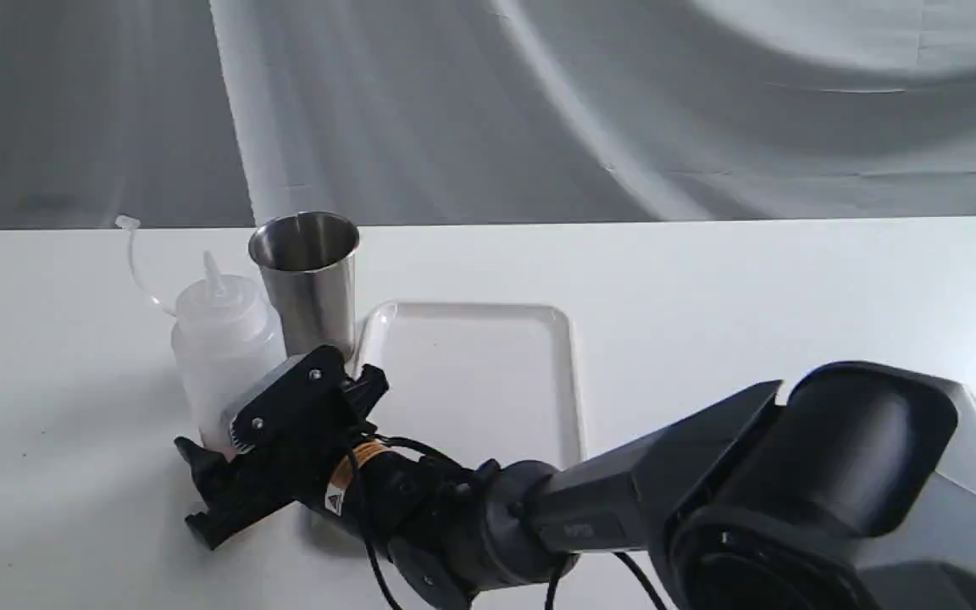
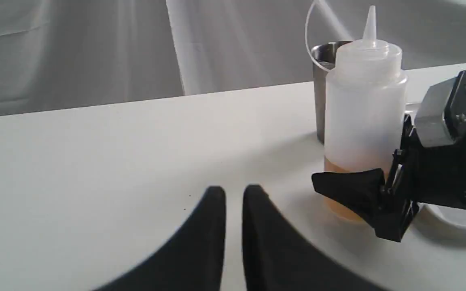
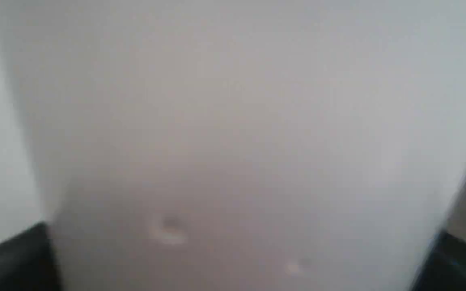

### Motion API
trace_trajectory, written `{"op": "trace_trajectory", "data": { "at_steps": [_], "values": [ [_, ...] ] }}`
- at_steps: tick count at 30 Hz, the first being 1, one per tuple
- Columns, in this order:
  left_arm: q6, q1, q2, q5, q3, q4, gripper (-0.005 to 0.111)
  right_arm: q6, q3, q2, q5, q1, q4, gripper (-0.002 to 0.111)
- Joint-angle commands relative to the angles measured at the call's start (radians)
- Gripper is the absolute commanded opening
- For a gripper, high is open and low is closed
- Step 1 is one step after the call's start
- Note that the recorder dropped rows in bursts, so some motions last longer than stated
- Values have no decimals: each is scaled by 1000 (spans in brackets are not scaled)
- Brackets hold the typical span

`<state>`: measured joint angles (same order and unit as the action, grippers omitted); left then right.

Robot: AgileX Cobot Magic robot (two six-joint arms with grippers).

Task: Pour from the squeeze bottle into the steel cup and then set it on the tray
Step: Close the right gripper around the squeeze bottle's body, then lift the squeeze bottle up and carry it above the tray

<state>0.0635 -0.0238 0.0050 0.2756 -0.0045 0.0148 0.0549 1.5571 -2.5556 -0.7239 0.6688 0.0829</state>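
The squeeze bottle (image 1: 225, 339) (image 2: 364, 101) stands upright at the table's left, a little amber liquid at its bottom and its cap strap arching up. It fills the right wrist view (image 3: 233, 121). My right gripper (image 1: 221, 445) (image 2: 354, 194) (image 3: 233, 262) reaches across and sits low around the bottle, a finger against each side. Just behind the bottle is the steel cup (image 1: 306, 280) (image 2: 320, 81), upright. Right of both lies the white tray (image 1: 471, 381) (image 2: 455, 216), with nothing on it. My left gripper (image 2: 234, 198) is shut and holds nothing, short of the bottle.
The white table (image 1: 751, 288) stretches bare to the right and in front. A grey draped cloth (image 1: 539, 102) hangs behind its far edge. The right arm's bulky links (image 1: 793, 483) cover the near right corner.
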Motion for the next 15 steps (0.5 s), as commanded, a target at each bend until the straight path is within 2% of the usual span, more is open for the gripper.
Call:
{"op": "trace_trajectory", "data": {
  "at_steps": [1, 9, 12, 15],
  "values": [
    [-3, 1, -5, -10, 4, 4, 8, 20, 4, 4, 3, -9, 4, 57],
    [-3, 1, -5, -10, 4, 4, 8, 24, 4, 13, -8, -9, 5, 12],
    [-3, 1, -5, -10, 4, 4, 8, 27, 4, 26, -8, -9, 14, 1],
    [-3, 1, -5, -10, 4, 4, 8, 51, 4, 38, -8, -9, 15, 0]
  ]
}}
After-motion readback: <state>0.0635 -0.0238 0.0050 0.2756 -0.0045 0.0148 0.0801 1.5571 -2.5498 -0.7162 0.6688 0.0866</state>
